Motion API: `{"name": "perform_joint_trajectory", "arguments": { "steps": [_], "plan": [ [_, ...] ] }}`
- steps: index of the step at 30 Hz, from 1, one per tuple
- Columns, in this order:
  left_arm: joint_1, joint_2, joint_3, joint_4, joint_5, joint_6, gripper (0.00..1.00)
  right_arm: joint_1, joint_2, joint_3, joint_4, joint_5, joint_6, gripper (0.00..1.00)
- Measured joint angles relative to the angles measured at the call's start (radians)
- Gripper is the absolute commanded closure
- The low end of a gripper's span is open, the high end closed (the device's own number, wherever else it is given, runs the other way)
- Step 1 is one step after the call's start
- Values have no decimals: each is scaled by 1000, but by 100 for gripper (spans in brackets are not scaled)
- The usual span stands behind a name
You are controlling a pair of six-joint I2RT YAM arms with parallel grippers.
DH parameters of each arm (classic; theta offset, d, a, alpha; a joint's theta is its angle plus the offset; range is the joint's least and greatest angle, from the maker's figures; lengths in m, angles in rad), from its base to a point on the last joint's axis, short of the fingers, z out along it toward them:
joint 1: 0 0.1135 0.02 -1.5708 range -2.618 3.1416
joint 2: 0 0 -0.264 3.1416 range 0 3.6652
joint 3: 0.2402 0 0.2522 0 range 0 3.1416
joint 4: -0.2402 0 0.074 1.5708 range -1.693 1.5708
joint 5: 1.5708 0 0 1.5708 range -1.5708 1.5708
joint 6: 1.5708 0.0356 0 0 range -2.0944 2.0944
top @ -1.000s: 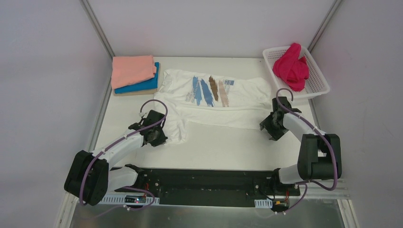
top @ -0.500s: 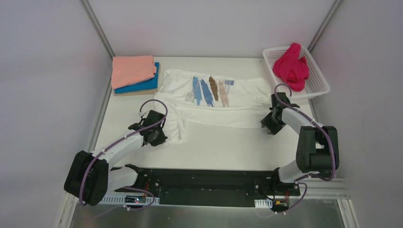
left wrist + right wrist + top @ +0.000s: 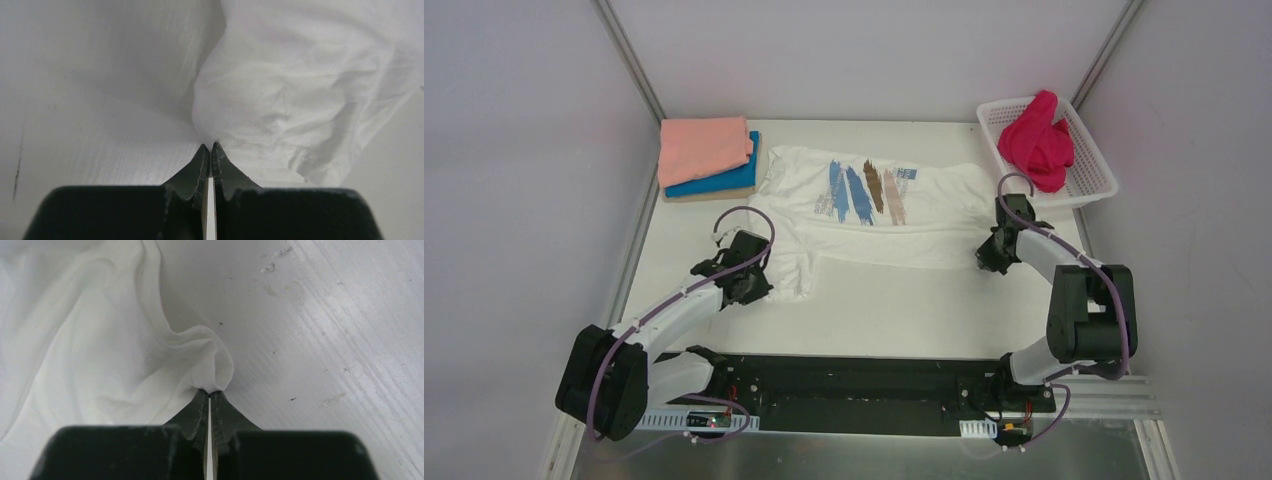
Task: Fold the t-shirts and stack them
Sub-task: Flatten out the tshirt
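Observation:
A white t-shirt [image 3: 874, 205] printed with blue and brown brushstrokes lies spread across the middle of the table. My left gripper [image 3: 759, 288] is shut on its near-left edge, and the pinched white cloth [image 3: 270, 100] bunches just beyond the fingertips [image 3: 216, 152]. My right gripper [image 3: 991, 258] is shut on the shirt's near-right edge, where a small fold of cloth [image 3: 210, 365] rises from the closed tips. A folded salmon-pink t-shirt [image 3: 704, 148] rests on a folded bright blue one [image 3: 724, 180] at the back left. A crumpled magenta t-shirt [image 3: 1036, 140] sits in the basket.
The white lattice basket [image 3: 1094, 160] stands at the back right corner. A brown board [image 3: 709, 195] lies under the folded stack. Grey walls close in on both sides and the back, and the arms' black base rail [image 3: 854, 385] runs along the near edge.
My right gripper moved forward onto the shirt's right edge and shut on it. The left gripper stayed shut on the cloth and shifted slightly.

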Motion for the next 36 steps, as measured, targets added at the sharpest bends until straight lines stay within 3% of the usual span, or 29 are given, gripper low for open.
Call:
{"name": "perform_joint_trajectory", "arguments": {
  "steps": [8,14,22,36],
  "plan": [
    [0,-90,113,3,-61,58,100,48,-202,-87,124,-19,-83,100],
    [0,-166,248,36,-111,143,100,152,-414,-88,289,55,-202,100],
    [0,-262,481,92,-173,310,100,197,-695,-76,509,154,-396,100],
    [0,-282,1119,119,-44,602,100,198,-877,325,422,95,-558,100]
  ]
}}
